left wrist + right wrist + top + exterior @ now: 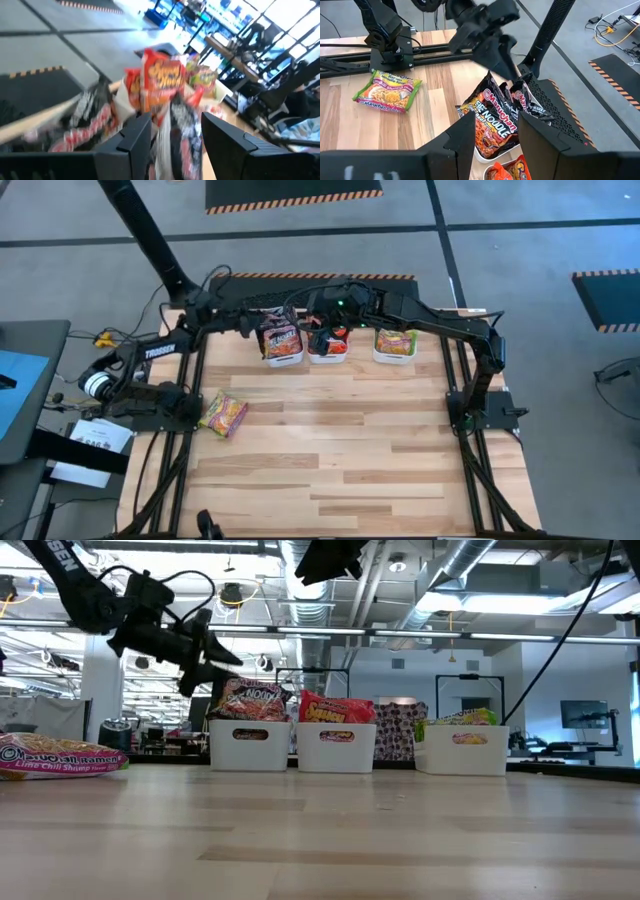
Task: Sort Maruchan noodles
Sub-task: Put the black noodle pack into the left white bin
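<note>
A pale wooden desk (340, 450) stands on grey floor. 3 white bins (327, 355) along its far edge hold noodle packets (281, 340); 1 green packet (223, 415) lies loose near the left. The low view alone shows a workshop with ducts. Left gripper (507, 62) hovers over the dark packets, jaws apart and empty. Right gripper (495, 132): jaws apart, empty.

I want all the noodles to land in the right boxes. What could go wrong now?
1. The dark packets stand tall and tilted above their white bin, so one might tip out.
2. The left gripper, fingers open, hangs just over them and could knock them while leaving.
3. The green packet lies alone near the table's left edge; a clumsy grab could push it off.
</note>
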